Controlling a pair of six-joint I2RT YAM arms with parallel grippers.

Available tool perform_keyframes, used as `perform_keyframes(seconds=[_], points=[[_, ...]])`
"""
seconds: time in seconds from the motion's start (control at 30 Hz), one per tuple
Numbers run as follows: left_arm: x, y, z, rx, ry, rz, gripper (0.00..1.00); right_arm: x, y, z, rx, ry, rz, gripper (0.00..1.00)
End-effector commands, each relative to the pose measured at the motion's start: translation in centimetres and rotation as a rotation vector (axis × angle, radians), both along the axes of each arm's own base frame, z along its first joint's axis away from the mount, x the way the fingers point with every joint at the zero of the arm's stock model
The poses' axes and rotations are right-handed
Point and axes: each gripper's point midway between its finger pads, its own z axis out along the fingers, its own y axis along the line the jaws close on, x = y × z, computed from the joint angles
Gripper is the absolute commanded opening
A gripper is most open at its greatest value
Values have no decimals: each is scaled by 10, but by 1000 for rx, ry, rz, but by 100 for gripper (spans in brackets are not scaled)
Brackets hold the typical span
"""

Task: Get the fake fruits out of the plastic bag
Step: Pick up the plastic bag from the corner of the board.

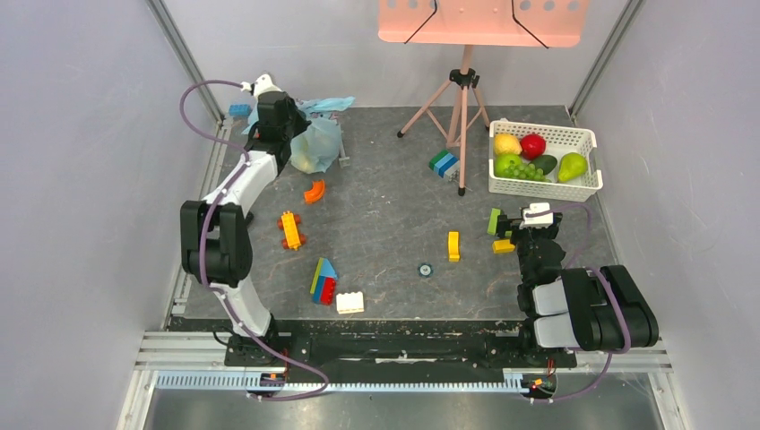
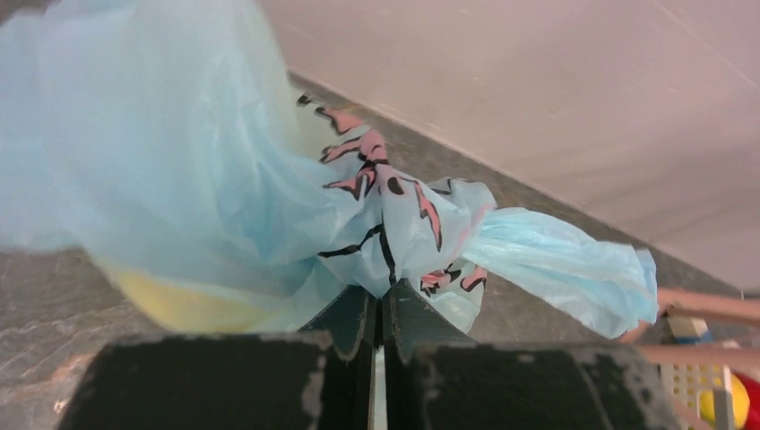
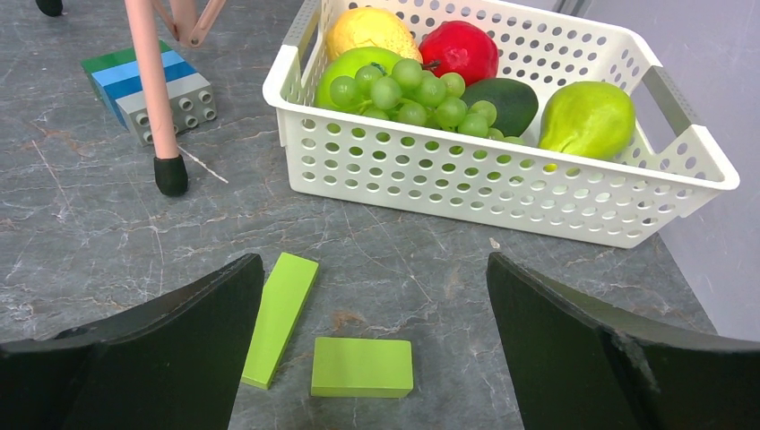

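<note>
fake fruits point(image 2: 179, 309) only a yellow blur behind the plastic bag point(image 2: 161, 161), bag cropped top and left

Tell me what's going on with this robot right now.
The left gripper is shut on a fold of the light-blue plastic bag at the far left of the table. A yellow fruit shows through the plastic, so it is not out yet. The right gripper hangs open over two green blocks, near the white basket.
</note>
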Motion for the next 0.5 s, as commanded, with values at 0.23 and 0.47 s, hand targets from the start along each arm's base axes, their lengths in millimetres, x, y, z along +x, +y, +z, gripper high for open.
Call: perform_keyframes(seconds=[0.23, 0.47], points=[[-58, -90, 101, 100, -140, -375, 2, -22, -1, -22, -13, 54, -2, 98], [-127, -149, 104, 236, -117, -605, 2, -23, -1, -22, -13, 55, -3, 98]])
